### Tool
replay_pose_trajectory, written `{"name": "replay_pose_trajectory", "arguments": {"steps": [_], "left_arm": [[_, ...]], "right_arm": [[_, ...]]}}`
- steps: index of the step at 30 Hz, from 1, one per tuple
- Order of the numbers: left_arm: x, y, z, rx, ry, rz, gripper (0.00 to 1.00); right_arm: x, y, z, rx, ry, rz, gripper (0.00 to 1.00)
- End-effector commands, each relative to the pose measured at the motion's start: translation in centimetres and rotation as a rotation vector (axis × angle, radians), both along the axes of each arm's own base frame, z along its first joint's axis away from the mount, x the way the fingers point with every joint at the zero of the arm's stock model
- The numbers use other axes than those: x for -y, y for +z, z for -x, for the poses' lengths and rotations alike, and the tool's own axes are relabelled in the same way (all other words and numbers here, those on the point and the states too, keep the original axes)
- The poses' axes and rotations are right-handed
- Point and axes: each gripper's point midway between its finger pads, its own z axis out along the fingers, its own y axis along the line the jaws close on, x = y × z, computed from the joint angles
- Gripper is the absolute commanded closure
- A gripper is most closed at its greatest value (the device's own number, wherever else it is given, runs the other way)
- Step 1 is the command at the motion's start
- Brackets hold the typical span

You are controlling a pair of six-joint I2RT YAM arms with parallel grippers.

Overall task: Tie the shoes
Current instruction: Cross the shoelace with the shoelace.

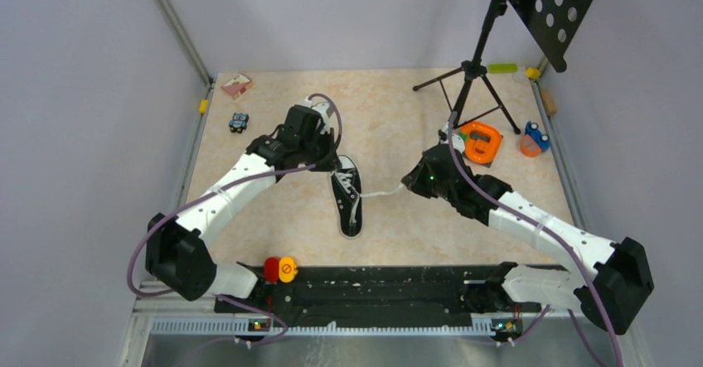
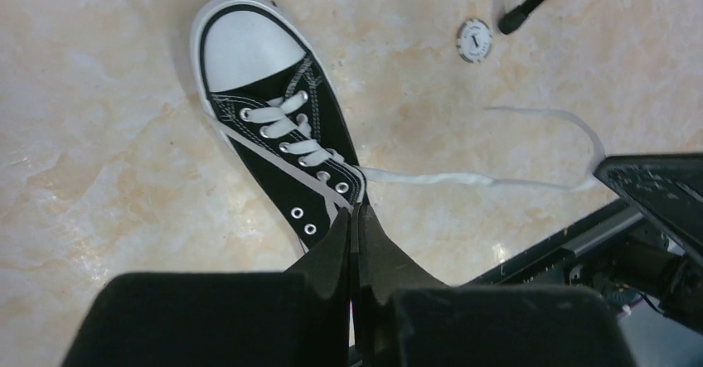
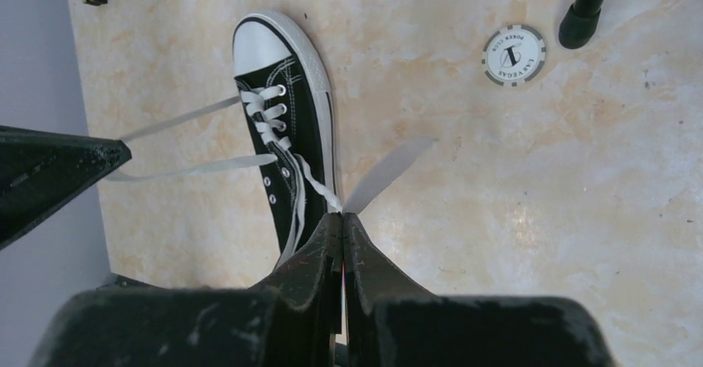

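Left pincer (image 2: pixel 356 211) and right pincer (image 3: pixel 341 216) each clamp shut on white laces (image 2: pixel 431 178) of the sneaker (image 3: pixel 300 110). Beige counter (image 1: pixel 390 110) beneath, grey walls (image 1: pixel 83 94) around.

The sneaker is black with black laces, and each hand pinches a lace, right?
Not quite: the laces are white, not black, as the right wrist view shows. The sneaker is black, and the left hand and right hand each pinch a lace.

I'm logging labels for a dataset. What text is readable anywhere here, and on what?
"LAS VEGAS" and "POKER": rim of the chip, right wrist view.
"A"-like mark: chip's centre.
Shoe and pink card: nothing readable.
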Motion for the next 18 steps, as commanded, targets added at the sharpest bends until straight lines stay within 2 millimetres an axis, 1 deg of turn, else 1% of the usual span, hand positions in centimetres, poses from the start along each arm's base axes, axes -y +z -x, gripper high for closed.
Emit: {"name": "replay_pose_trajectory", "arguments": {"steps": [1,3,5,8,11,13,15,16,17,18], "left_arm": [[2.3,5.3,1.3,0.112,-0.123,0.069,1.00],[3.3,6.0,2.1,0.099,-0.146,0.120,1.00],[3.6,6.6,2.4,0.103,-0.142,0.140,1.00],[3.3,6.6,3.0,0.110,-0.105,0.108,1.00],[1.8,6.1,3.7,0.112,-0.070,0.028,1.00],[0.4,4.7,3.7,0.100,-0.020,-0.031,1.00],[-1.2,3.0,3.0,0.112,0.068,-0.084,1.00],[-1.9,2.1,2.9,0.104,0.116,-0.102,0.97],[-2.5,1.2,2.8,0.085,0.150,-0.114,0.96],[-3.1,0.0,3.0,0.048,0.169,-0.115,0.98]], "right_arm": [[-0.7,3.7,-1.1,0.076,-0.003,-0.046,1.00],[-0.1,3.7,-1.1,0.080,-0.020,-0.032,1.00],[0.4,3.6,-1.0,0.080,-0.036,-0.026,1.00],[0.9,3.4,-0.9,0.078,-0.055,-0.025,1.00],[1.2,3.4,-0.6,0.072,-0.061,-0.023,1.00],[1.3,3.2,-0.6,0.072,-0.061,-0.020,1.00],[1.1,2.7,-0.6,0.066,-0.050,-0.015,1.00],[0.8,2.4,-0.7,0.065,-0.037,-0.009,1.00],[0.7,1.8,-1.0,0.079,-0.007,0.030,1.00],[0.6,0.9,-1.3,0.077,0.007,0.068,0.92]]}}
